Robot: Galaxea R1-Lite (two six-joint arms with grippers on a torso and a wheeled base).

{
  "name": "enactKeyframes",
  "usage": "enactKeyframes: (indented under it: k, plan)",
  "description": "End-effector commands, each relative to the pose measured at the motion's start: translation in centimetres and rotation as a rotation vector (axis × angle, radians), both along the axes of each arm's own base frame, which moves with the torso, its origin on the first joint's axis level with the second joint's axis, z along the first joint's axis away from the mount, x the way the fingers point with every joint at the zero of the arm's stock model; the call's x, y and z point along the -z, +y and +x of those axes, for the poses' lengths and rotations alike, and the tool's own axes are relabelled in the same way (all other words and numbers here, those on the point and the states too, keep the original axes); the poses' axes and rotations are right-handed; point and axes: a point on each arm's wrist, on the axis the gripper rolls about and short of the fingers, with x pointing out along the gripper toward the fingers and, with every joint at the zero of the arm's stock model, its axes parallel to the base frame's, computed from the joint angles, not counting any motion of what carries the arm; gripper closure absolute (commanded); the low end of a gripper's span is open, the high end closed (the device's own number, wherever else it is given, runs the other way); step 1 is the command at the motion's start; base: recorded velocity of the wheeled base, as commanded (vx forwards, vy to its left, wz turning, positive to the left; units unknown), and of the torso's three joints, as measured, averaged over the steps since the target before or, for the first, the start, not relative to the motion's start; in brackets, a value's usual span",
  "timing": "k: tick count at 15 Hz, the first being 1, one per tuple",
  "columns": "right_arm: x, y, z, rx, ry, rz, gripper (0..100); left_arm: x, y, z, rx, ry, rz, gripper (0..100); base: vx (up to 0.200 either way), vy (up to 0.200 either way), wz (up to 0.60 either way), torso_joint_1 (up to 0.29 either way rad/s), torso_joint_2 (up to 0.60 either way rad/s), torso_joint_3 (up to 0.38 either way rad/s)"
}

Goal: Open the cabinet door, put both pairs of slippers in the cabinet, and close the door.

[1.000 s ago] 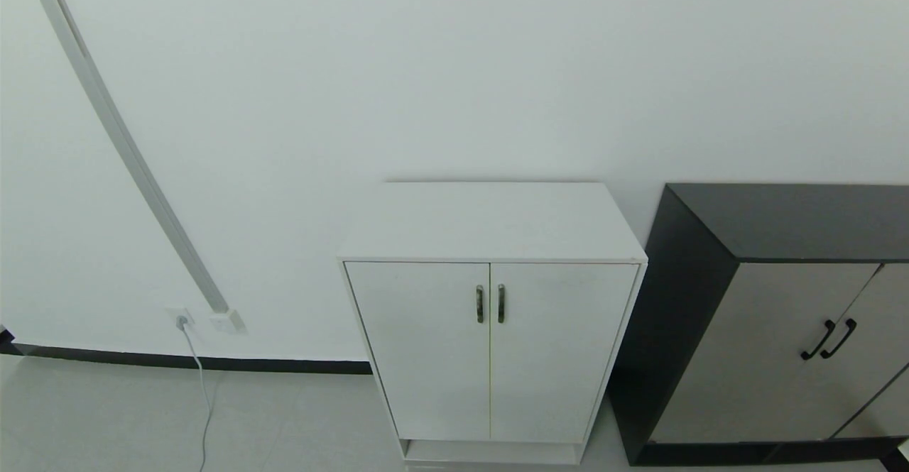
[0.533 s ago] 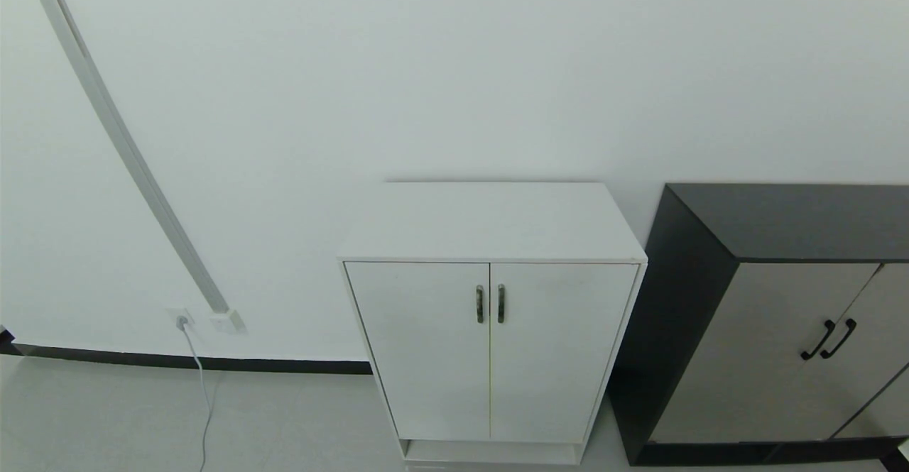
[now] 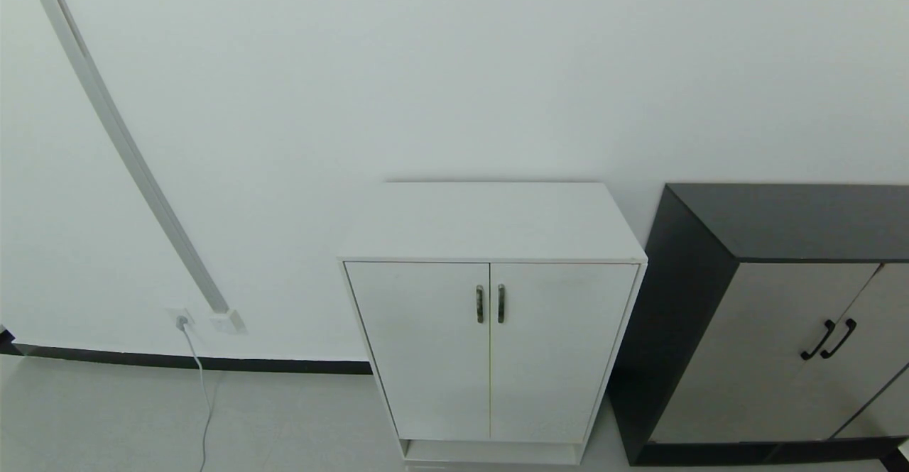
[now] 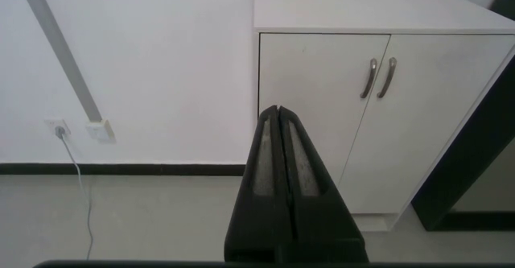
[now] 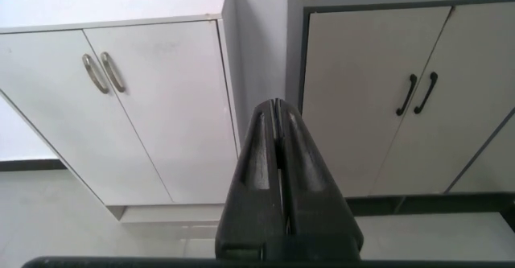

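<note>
The cabinet (image 3: 490, 223) stands on the floor (image 3: 106, 415) with its back to the wall (image 3: 454, 67). A black cabinet (image 3: 710, 245) sits just beside it on the robot's right. The left door (image 3: 419, 351) and right door (image 3: 554, 351) are both shut and meet at a centre seam. The left handle (image 3: 480, 304) and right handle (image 3: 501, 304) are slim upright metal bars, side by side at that seam in the upper half of the doors.

I'd expect each door to be a light, stiff panel hinged at its outer edge, so a pull has to follow its swing rather than run straight back. The bars look smooth and thin, so a loose pinch could slide off. The best hold looks to be mid-length on one bar, a finger on either side.

The left end effector (image 4: 278, 113) hangs in the air facing the cabinet, well apart from it, its fingers (image 4: 265, 151) pressed together on nothing. The right end effector (image 5: 276, 107) is likewise closed and empty, pointing between the two cabinets. Either would have to spread its fingers before it could take a bar.
</note>
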Motion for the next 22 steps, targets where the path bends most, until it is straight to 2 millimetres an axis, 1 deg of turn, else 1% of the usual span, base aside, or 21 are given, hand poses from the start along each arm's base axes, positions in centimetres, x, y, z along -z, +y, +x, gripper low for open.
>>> enactKeyframes:
  k: [1, 3, 6, 11, 13, 15, 22]
  plan:
    - [-0.03, 0.01, 0.22, 0.009, 0.028, 0.003, 100, -0.01, 0.00, 0.01, -0.001, 0.001, -0.001, 100, 0.000, 0.000, 0.00, 0.000, 0.00, 0.000]
    - [-0.11, 0.07, 0.51, 0.047, 0.064, 0.008, 100, -0.01, 0.00, 0.01, -0.001, 0.001, 0.000, 100, 0.000, 0.000, 0.00, 0.000, 0.00, 0.000]
    - [-0.14, 0.09, 0.59, 0.067, 0.072, 0.012, 100, -0.01, 0.00, 0.01, -0.001, 0.001, -0.001, 100, 0.000, 0.000, 0.00, 0.000, 0.00, 0.000]
    - [-0.17, 0.10, 0.58, 0.055, 0.066, 0.038, 100, -0.01, 0.00, 0.01, -0.001, 0.001, 0.000, 100, 0.000, 0.000, 0.00, 0.000, 0.00, 0.000]
    - [-0.14, 0.06, 0.43, 0.024, 0.048, 0.038, 100, -0.01, 0.00, 0.01, -0.001, 0.001, 0.000, 100, 0.000, 0.000, 0.00, 0.000, 0.00, 0.000]
    - [-0.02, -0.02, 0.00, -0.031, -0.006, 0.032, 100, 0.01, 0.00, 0.01, -0.001, 0.002, -0.001, 100, 0.000, 0.000, 0.00, 0.000, 0.00, 0.000]
    - [-0.03, -0.06, -0.13, -0.003, -0.029, 0.052, 100, -0.01, 0.00, 0.01, -0.001, 0.001, 0.000, 100, 0.000, 0.000, 0.00, 0.000, 0.00, 0.000]
